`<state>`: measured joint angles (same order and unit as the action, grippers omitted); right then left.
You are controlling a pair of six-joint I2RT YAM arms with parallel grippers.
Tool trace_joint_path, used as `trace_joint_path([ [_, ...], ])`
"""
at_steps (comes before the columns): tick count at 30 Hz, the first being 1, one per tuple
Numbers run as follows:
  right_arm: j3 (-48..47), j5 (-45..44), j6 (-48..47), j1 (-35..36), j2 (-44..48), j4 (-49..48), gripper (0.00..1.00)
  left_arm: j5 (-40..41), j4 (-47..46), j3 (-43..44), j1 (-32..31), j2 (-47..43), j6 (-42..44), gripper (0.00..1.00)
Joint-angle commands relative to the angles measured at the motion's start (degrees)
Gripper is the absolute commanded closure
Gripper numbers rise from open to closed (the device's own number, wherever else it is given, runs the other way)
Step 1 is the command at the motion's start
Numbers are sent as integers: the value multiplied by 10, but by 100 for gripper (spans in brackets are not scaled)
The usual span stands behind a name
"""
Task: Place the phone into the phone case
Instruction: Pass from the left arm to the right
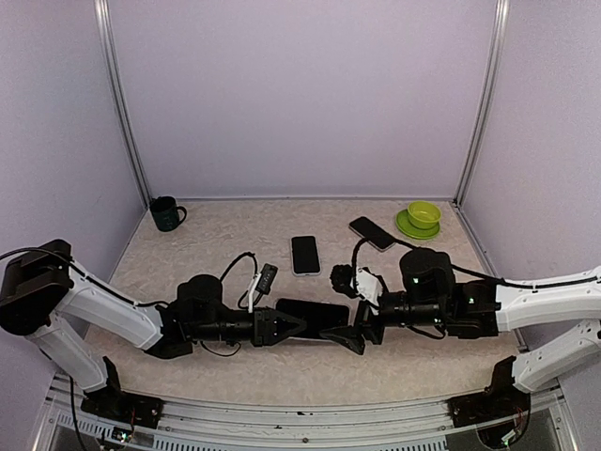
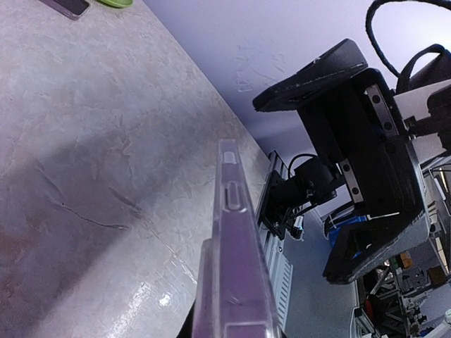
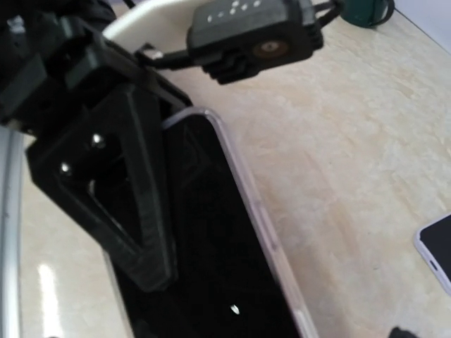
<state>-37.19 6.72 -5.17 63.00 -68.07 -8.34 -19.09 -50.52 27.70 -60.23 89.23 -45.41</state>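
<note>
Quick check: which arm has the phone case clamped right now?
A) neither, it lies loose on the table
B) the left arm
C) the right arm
B: the left fingers are shut on the phone case, holding it edge-up off the table, while the right fingers stand wide open beside it.

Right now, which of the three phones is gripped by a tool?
The clear-rimmed phone, pinched by the left tool. The middle phone and the far-right phone by the green bowl lie free farther back.
</note>
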Motion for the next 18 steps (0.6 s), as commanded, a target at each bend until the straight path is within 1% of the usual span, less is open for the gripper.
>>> trace_joint_path([
  [1,-36,-69,-53,28,-36,32,0,-13,-10,29,-5,-15,19,100],
  [3,-46,-86,-63,38,-54,41,0,-15,-3,33,-5,-13,21,100],
  [6,-61,-90,-73,45,-76,60,0,-20,13,39,-5,-13,29,100],
  [13,-91,-95,-78,46,-100,106,0,-17,97,69,-5,-27,71,100],
  [16,-101,-72,-69,46,-104,126,0,-17,134,80,-5,-39,98,100],
  [18,-110,-40,-60,46,-107,142,1,-16,171,90,-5,-46,118,100],
])
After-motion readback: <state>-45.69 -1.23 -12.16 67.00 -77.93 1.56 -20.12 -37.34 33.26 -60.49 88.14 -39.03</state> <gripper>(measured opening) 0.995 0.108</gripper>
